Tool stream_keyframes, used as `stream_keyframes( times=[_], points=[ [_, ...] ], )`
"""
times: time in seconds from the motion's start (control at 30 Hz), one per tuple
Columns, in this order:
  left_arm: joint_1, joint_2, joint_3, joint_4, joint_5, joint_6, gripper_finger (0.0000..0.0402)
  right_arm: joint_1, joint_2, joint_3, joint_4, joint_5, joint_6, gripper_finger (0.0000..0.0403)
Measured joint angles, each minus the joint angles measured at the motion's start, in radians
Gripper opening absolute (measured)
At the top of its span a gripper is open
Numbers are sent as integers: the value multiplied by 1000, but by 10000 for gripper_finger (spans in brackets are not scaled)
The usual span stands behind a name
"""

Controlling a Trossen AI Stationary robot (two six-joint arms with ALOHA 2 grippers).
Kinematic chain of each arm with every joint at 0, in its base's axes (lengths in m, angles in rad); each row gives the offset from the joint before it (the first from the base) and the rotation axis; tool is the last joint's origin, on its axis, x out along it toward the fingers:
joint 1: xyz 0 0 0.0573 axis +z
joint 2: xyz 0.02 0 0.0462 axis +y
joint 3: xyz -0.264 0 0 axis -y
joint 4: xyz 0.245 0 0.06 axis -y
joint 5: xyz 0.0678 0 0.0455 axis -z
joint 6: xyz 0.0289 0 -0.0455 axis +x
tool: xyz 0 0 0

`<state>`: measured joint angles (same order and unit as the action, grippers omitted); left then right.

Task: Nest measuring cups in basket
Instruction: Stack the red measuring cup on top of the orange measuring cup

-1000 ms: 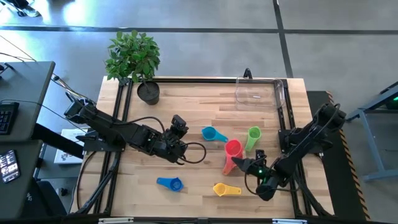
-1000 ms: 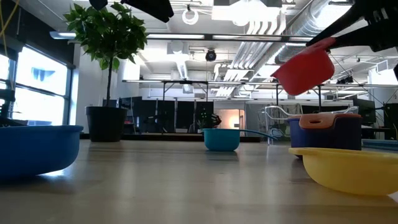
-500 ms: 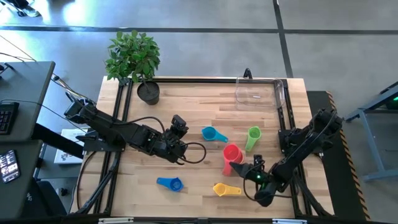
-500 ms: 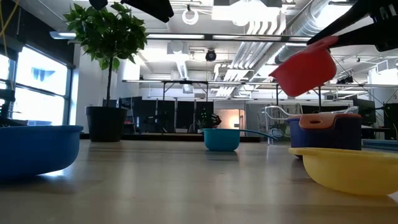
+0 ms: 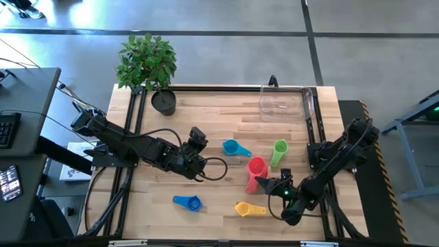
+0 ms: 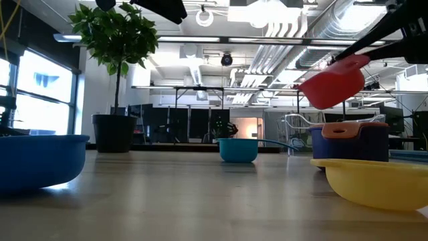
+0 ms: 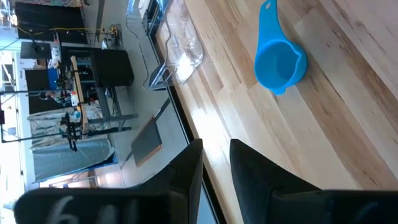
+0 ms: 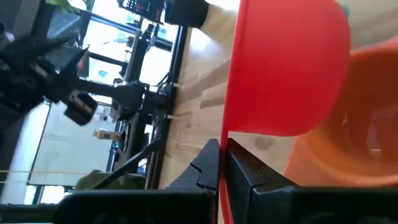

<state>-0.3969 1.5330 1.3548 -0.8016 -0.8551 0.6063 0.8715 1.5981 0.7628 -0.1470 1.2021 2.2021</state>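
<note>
Our right gripper is clamped on the red cup's handle, cup lifted just above the orange cup. It's tilted, so a bad drop could catch the rim and tip over instead of nesting. The cup is glossy, plain plastic. The basket sits well apart from it. The left gripper waits beside the teal cup, fingers slightly apart.

1. Grey floor with dark seams surrounds the wooden table.
2. A desk with a keyboard stands to the left.
3. The ceiling carries white ducts, pipes and bright strip lights.
4. A window brightens the left wall.
5. Dark tables line the far side.
</note>
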Motion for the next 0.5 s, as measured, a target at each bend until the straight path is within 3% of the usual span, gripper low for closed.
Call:
stream_keyframes(
  times=[0.23, 0.5],
  points=[
    [0, 0, 0, 11, 0, 0, 74, 0, -135, -108, 32, 32, 0, 0],
    [0, 0, 0, 12, 0, -27, 74, 0, -121, -74, 34, 21, -3, 0]
  ],
)
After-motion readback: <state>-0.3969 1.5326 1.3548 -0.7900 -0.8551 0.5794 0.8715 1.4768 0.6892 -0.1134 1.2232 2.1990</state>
